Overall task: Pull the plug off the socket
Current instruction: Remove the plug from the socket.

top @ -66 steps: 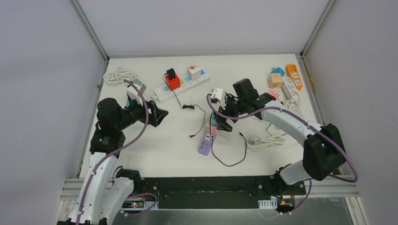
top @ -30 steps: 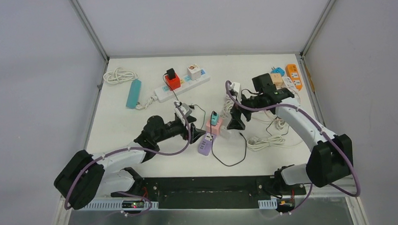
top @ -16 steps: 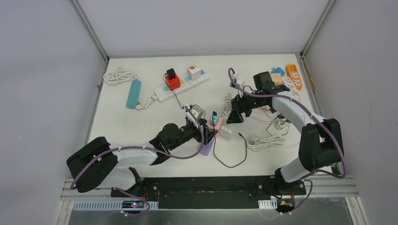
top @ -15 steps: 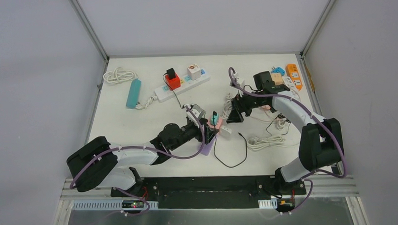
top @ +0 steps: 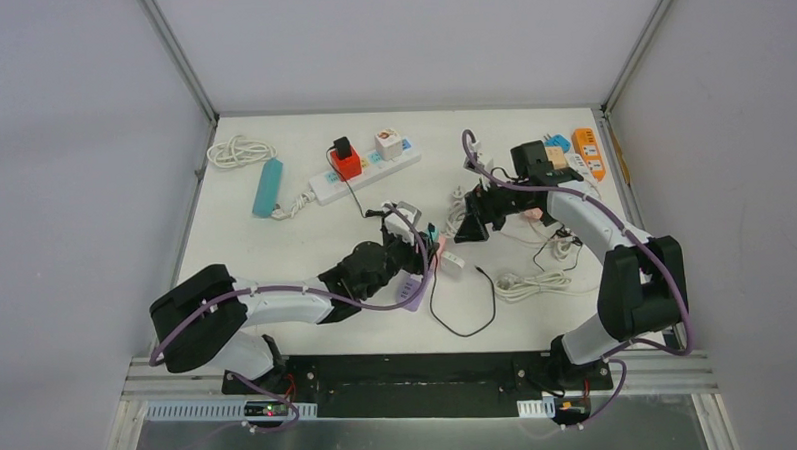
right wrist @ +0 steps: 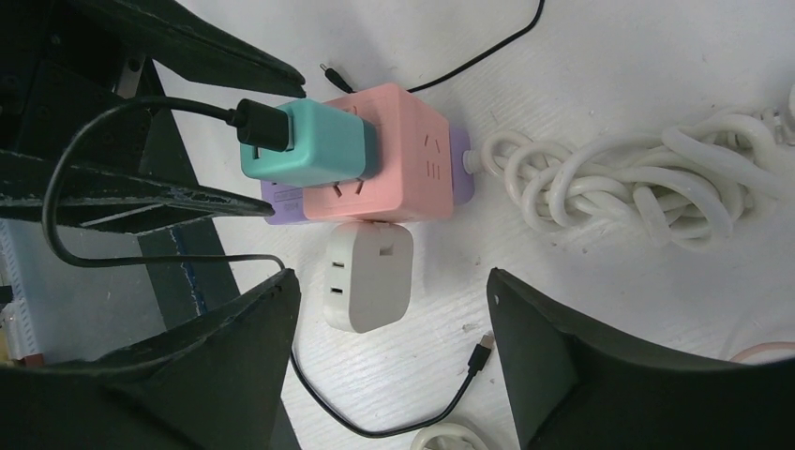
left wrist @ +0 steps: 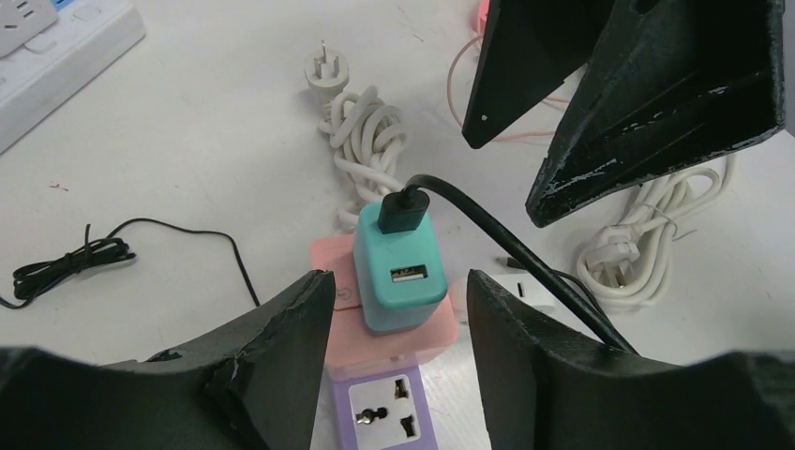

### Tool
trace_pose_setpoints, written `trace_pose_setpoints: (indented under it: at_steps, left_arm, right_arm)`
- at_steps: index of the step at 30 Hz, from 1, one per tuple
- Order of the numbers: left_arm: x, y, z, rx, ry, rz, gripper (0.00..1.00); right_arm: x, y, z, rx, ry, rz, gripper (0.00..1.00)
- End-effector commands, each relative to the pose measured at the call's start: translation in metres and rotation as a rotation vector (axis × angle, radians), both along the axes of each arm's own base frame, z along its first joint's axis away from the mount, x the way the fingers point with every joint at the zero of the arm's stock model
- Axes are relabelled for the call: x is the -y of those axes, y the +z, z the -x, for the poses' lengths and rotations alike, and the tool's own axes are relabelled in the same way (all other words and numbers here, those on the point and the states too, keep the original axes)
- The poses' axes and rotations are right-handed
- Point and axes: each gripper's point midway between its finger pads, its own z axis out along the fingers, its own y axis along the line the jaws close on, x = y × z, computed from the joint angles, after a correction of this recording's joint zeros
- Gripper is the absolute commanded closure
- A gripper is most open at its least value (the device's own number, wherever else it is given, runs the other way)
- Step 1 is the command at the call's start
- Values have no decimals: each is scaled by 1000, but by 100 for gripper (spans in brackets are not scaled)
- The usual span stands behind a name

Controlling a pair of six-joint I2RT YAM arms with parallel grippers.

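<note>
Where the left gripper straddles it, the teal plug seems untouched.

Left white arm with purple cable is stretched out low toward the middle. Its black two-finger left gripper points forward, jaws partly apart. Right white arm bends in from the far side, and its black right gripper points slantwise to the left with jaws spread wide. The two sets of tips are close, facing each other.

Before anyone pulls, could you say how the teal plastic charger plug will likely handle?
The teal plastic charger plug looks rigid and smooth, so possibly slippery. Seated in the pink cube socket, it may drag that light-looking cube along; its black cable should flex.
</note>
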Motion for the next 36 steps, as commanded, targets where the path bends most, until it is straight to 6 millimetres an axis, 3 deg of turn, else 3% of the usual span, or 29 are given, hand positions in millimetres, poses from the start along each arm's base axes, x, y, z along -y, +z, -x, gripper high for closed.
trace_pose_setpoints:
  at_steps: [1, 6, 17, 23, 29, 36]
  left_arm:
    - [9, 12, -7, 19, 33, -5, 46]
    - [16, 11, -6, 35, 2, -32, 55]
    - [9, 6, 9, 143, -186, -254, 99]
    - [1, 10, 7, 100, -305, -147, 100]
    - [-3, 5, 6, 94, -324, -149, 100]
    - [1, 2, 8, 87, -344, -139, 100]
  right_arm:
    - [-4, 16, -15, 46, -6, -41, 24]
    - [-3, 14, -16, 35, -15, -37, 25]
    - [-8, 10, -19, 2, -50, -72, 29]
    - [-15, -6, -22, -63, -86, -93, 31]
    - [-25, -25, -18, -163, -72, -96, 30]
    - [-47, -31, -19, -238, -78, -135, 32]
